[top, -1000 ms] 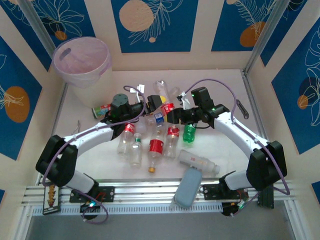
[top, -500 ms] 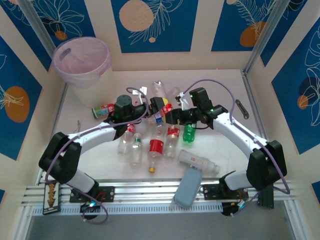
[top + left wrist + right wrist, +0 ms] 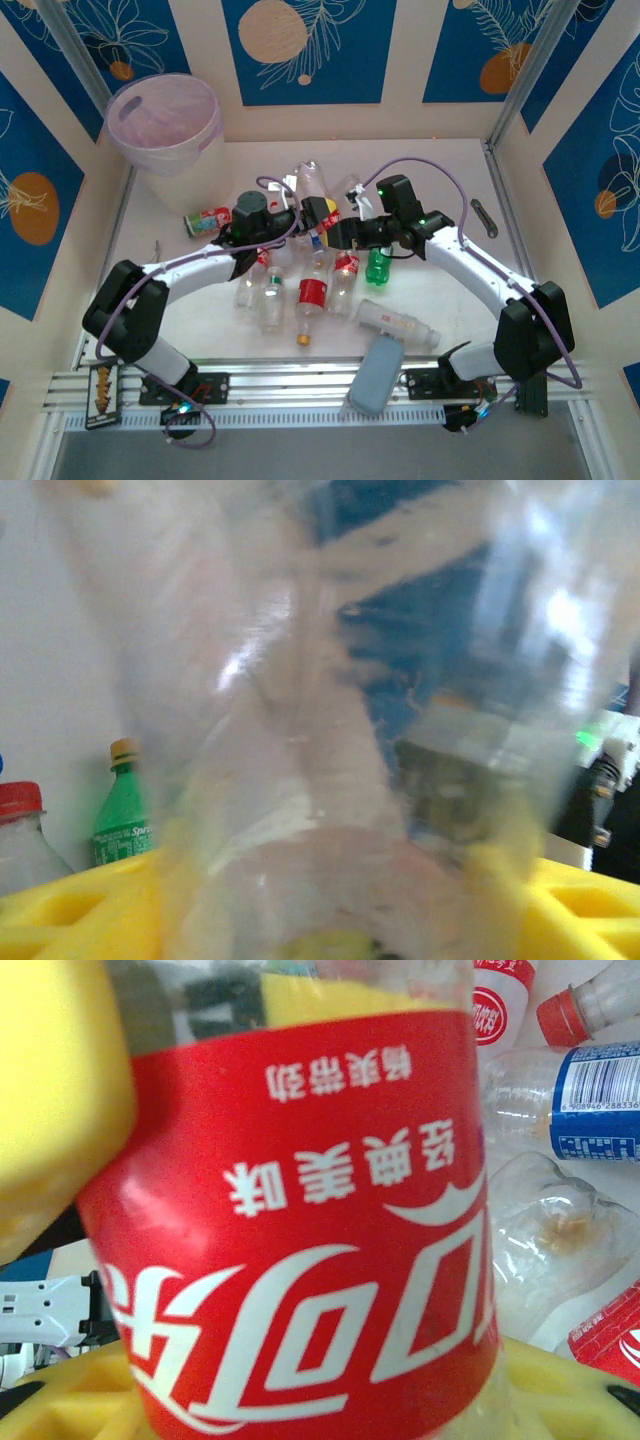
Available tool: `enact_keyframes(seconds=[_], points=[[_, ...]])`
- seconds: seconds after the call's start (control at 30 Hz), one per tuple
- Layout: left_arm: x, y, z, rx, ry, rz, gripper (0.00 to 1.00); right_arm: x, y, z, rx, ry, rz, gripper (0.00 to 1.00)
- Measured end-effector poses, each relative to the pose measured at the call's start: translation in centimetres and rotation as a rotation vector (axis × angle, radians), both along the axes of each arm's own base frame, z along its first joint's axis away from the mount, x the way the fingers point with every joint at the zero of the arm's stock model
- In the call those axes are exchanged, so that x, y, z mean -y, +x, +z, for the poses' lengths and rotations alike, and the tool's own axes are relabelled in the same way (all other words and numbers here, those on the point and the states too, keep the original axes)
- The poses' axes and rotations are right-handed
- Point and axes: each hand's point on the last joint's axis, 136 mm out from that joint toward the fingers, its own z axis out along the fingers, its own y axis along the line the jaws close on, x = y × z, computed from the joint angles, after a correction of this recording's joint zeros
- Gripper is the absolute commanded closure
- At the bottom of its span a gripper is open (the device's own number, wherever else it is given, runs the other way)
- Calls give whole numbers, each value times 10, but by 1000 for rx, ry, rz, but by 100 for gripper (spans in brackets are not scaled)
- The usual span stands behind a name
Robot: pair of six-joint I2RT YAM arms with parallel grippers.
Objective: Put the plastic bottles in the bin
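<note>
Change since a second ago: the left arm has barely moved, and the left gripper [image 3: 320, 210] has drawn its fingers in from wide apart around a clear bottle [image 3: 308, 182]. That bottle now leans further to the left than before. The right arm has barely shifted.

Left gripper, wrist view: the clear bottle takes up most of the gap between the yellow fingers [image 3: 60, 910], its walls close to both. The view is blurred, but we judge the fingers still closing on it, roughly three-quarters spread.

Right gripper [image 3: 300, 1260]: pressed onto the same, red-labelled bottle [image 3: 330, 1160], yellow pads tight on the label.

Meaning for the task: we read this as both grippers at the same bottle, held up off the table, for a handover. Both arms sit at mid-table, well apart from the bin [image 3: 170, 162] in the far-left corner.

Remaining plastic bottles [image 3: 300, 295] lie on the table [image 3: 440, 170] near the arms, a green bottle [image 3: 378, 265] among them.
</note>
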Motion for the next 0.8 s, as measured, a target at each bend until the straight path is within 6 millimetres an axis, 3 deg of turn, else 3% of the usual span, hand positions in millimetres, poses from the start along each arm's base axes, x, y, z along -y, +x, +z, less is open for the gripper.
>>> enact_keyframes(seconds=[0.07, 0.27, 0.47, 0.63, 0.7, 0.8], points=[[1, 1, -1, -1, -2, -1, 40, 0, 1, -2, -5, -3, -1, 42], [2, 3, -2, -4, 15, -3, 46, 2, 2, -2, 1, -4, 0, 14], [-3, 22, 17, 48, 84, 11, 54, 22, 6, 15, 49, 5, -39, 6], [-25, 50, 63, 157, 173, 51, 61, 55, 11, 45, 130, 23, -129, 6], [-45, 63, 92, 217, 210, 84, 66, 68, 12, 48, 146, 18, -167, 6], [-91, 81, 144, 319, 262, 181, 77, 85, 14, 34, 124, -16, -224, 6]])
